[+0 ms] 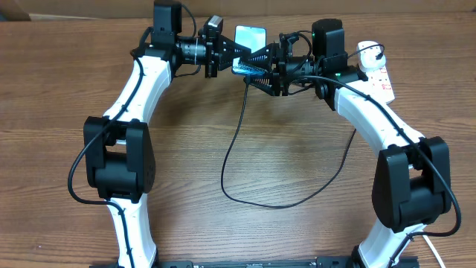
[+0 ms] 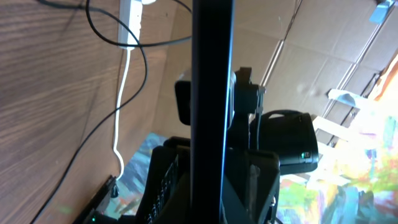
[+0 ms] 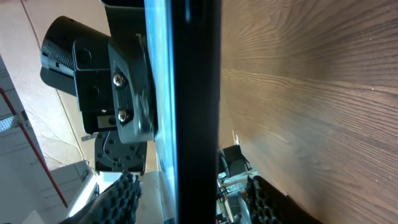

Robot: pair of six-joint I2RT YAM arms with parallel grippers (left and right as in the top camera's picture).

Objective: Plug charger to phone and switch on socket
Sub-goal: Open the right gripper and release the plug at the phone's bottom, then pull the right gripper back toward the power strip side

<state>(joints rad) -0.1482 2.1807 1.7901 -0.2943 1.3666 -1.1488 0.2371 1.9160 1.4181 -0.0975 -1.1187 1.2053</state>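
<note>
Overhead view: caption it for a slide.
Left gripper holds the phone, open right gripper opposite; the charger loops over the table.

Left arm [image 1: 137,85] and right arm [image 1: 372,119] show white links, black joints, black cables

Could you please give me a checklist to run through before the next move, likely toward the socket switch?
1. Grip on the phone: ok, the left pincer is shut on it.
2. The right pincer is clear of the phone: ok, it is open and its fingers stand apart on either side.
3. Tip of the charger seated in the phone: cannot tell, the pincers hide that end.
4. Slack in the charger: ok, it lies in a loose loop on the table.
5. White plug in the socket: ok.
6. Socket switched on: cannot tell, too small in the overhead view.
</note>
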